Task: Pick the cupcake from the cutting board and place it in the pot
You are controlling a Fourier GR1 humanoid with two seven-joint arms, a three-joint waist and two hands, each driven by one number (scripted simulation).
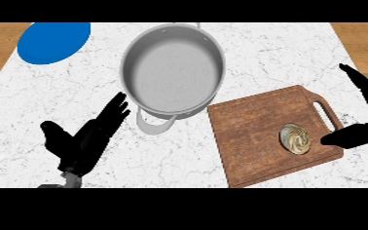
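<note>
The cupcake [295, 138], pale with swirled frosting, sits near the right end of the brown wooden cutting board [251, 136]. A steel pot [171, 70] with nothing in it stands left of and beyond the board, a handle loop pointing toward me. My right hand [350, 136] is at the right edge, open, thumb just right of the cupcake and fingers raised farther back; it does not hold the cupcake. My left hand [90, 139] rests open at the lower left, fingers pointing up toward the pot.
A blue plate [53, 41] lies at the far left corner of the white marble counter [287, 53]. Wooden surface shows beyond the counter's far corners. The cutting board's handle slot [327, 113] faces the right side.
</note>
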